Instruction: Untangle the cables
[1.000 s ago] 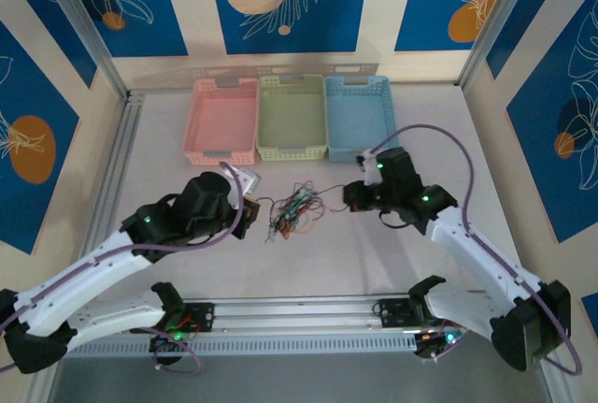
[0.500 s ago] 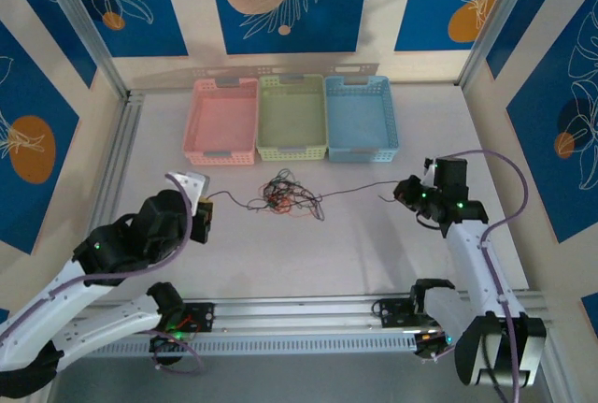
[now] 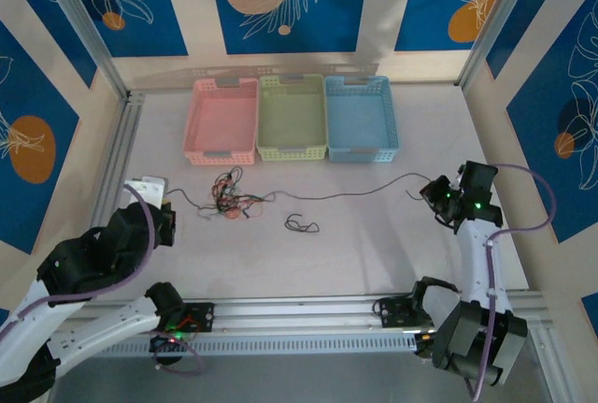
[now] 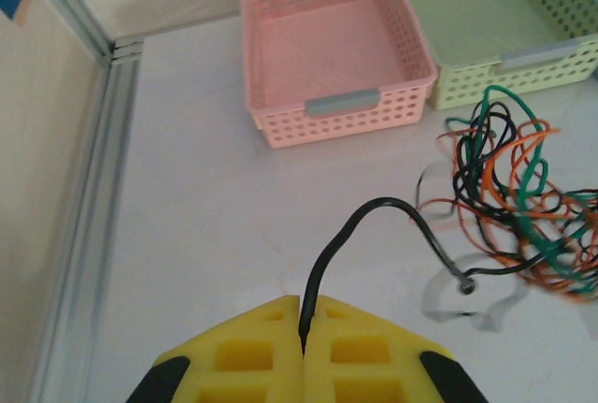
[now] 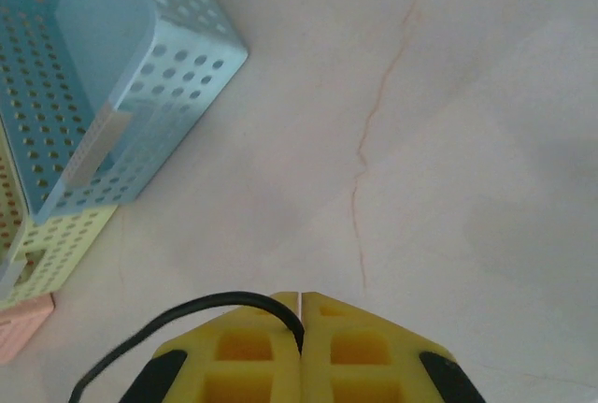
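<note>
Left claw (image 4: 302, 333), eight o'clock, clamps a black lead (image 4: 381, 203) — right claw (image 5: 301, 314), three o'clock, clamps a long black cable (image 5: 215, 300).

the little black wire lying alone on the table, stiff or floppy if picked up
Probably floppy: the black wire lies curled flat on the table, and the cable pinched in the left gripper droops in a curve. Likely very light, being so thin.

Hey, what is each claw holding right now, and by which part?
Left claw: a black cable, pinched at its end, running into the tangle. Right claw: a long black cable, also pinched at its end.
</note>
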{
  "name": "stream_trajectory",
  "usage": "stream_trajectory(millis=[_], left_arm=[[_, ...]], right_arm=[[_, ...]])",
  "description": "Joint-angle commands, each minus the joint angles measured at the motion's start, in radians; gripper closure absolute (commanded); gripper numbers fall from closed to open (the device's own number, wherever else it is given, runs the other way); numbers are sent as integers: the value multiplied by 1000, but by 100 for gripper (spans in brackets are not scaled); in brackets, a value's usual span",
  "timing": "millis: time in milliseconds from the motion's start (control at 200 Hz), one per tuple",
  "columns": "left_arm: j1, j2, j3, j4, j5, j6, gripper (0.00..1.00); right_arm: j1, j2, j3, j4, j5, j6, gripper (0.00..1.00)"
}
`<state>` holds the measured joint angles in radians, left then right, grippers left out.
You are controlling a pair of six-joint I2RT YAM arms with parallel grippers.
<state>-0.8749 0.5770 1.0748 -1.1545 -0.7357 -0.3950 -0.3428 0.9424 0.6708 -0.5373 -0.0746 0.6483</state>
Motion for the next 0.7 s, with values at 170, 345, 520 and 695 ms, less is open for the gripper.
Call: stream_trajectory(millis=[170,345,520,695], left_arm=[[13,-9,13,-51,-103,-13,100],[13,-4,-8,-8,-56,17,100],[13,-2,-75,155,145,88,100],[13,125,-93,237,267,119,100]], right_arm=[[-124,-31,-24,-5,-32,43,100],[-103,-17,-35,20,-82,32,100],[-46,-47,-15,45,-180,38,100],[39,-120,90,-12,-169,27,100]])
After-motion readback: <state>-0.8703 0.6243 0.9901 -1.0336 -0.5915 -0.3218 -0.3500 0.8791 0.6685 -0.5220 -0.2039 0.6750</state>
